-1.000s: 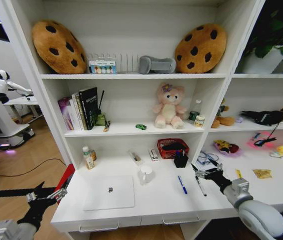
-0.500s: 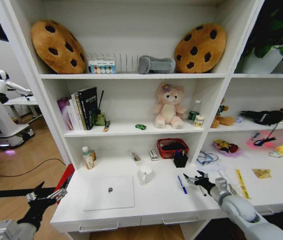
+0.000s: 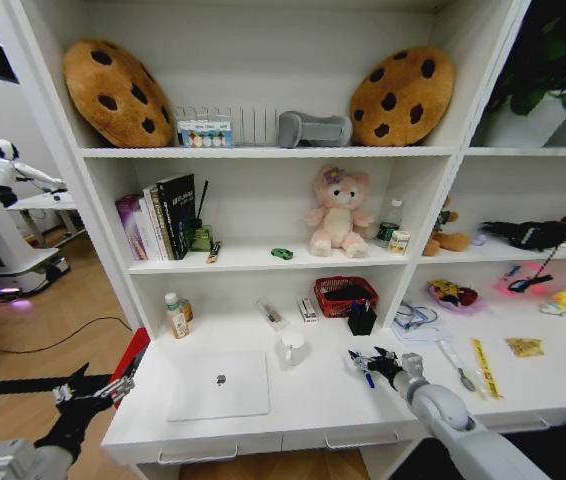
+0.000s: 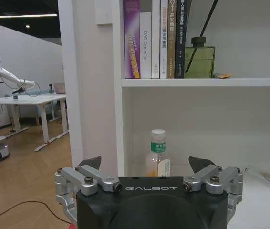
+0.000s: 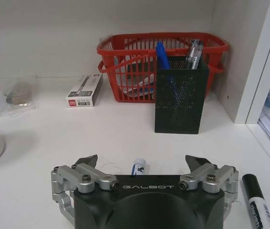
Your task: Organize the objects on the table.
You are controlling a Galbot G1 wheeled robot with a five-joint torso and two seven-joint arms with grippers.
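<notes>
My right gripper (image 3: 369,361) hangs open low over the white table (image 3: 303,415), its fingers on either side of the blue pen (image 3: 367,378). In the right wrist view the pen's end (image 5: 138,167) pokes out between the open fingers of that gripper (image 5: 142,161), and the black pen (image 5: 258,204) lies just outside one finger. The closed silver-white laptop (image 3: 220,385) lies on the table's left part. A tiny green toy car (image 3: 281,254) sits on the shelf above. My left gripper (image 3: 88,393) (image 4: 146,164) is parked open beyond the table's left end.
A black mesh pen holder (image 5: 180,95) stands in front of a red basket (image 5: 125,62) at the back. A white mug (image 3: 291,348) is left of my right gripper, a bottle (image 3: 175,315) by the left wall. A spoon (image 3: 453,362) and a yellow strip (image 3: 483,365) lie to the right.
My right arm has swung left, from over the black pen to over the blue pen. The left arm has stayed still.
</notes>
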